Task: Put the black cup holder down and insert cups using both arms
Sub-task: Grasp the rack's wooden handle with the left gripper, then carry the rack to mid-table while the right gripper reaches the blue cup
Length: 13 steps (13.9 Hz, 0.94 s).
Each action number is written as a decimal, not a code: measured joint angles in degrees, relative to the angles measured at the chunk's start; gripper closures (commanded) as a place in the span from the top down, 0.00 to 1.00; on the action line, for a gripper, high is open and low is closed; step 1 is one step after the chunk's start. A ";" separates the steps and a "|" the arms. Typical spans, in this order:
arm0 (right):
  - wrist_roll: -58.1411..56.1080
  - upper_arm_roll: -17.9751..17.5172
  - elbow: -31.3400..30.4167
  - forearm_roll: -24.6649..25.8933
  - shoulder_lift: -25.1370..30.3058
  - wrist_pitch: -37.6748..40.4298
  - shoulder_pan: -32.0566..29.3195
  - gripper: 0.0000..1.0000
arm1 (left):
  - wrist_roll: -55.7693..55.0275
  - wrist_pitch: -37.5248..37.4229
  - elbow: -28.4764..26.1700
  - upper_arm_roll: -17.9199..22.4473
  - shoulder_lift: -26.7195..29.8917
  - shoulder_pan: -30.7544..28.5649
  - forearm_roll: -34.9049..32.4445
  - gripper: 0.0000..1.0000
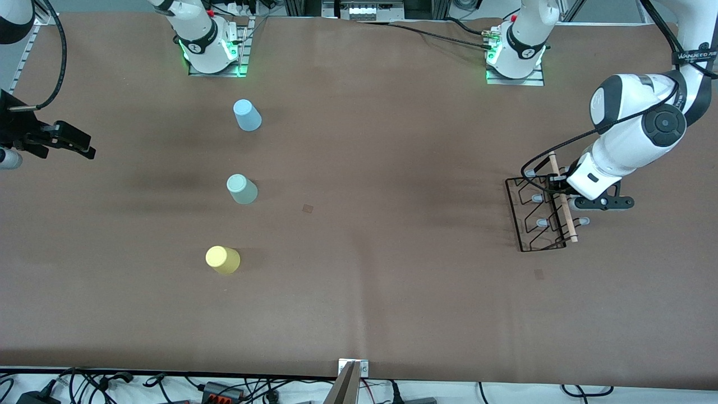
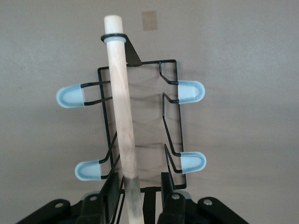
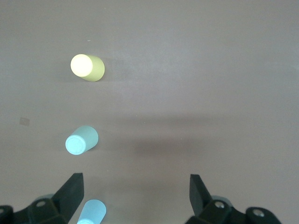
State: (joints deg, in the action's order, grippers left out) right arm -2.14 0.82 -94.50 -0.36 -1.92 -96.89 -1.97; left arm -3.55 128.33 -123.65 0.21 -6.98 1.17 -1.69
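The black cup holder (image 1: 541, 216) stands on the table at the left arm's end, its wooden rod handle (image 1: 562, 196) on top. My left gripper (image 1: 561, 192) is down over it. In the left wrist view the open fingers (image 2: 110, 186) straddle the rod (image 2: 120, 107) with a gap on each side, and blue-tipped pegs (image 2: 70, 97) stick out sideways. Three cups stand apart toward the right arm's end, closed ends up: light blue (image 1: 247, 115), pale green (image 1: 242, 189), yellow (image 1: 222, 260). My right gripper (image 1: 76, 143) waits open and empty at the table's right-arm end. Its wrist view (image 3: 135, 179) shows yellow (image 3: 87, 66), green (image 3: 81, 140) and blue (image 3: 92, 212).
Two small tape squares lie on the brown table, one mid-table (image 1: 308, 208) and one near the holder (image 1: 539, 274). The arm bases (image 1: 213, 50) stand along the edge farthest from the front camera. Cables (image 1: 224, 387) run along the nearest edge.
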 measured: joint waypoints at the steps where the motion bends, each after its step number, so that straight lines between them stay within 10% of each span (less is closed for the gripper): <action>1: 0.00 0.00 0.00 0.00 0.00 0.00 0.00 1.00 | 0.00 0.23 -0.21 0.00 0.01 0.00 0.00 0.25; 3: 0.00 0.00 0.00 0.00 0.00 -0.01 0.00 1.00 | -0.01 1.02 -0.67 0.01 0.02 -0.05 0.00 0.02; 9: 0.00 -0.41 -0.10 -0.09 -0.62 -0.03 0.34 1.00 | -0.05 2.14 -1.29 -1.06 0.33 -0.16 -0.02 0.01; 13: 6.54 -0.80 -2.77 -0.41 -2.40 -2.88 4.53 1.00 | -6.92 -6.21 3.51 -9.25 1.43 0.12 0.16 0.01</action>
State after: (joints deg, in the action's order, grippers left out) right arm 4.40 0.02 -97.27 -0.76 -4.33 -99.77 2.57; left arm -10.47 122.12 -120.14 -9.04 -5.55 1.29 -1.53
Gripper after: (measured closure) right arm 0.000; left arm 0.841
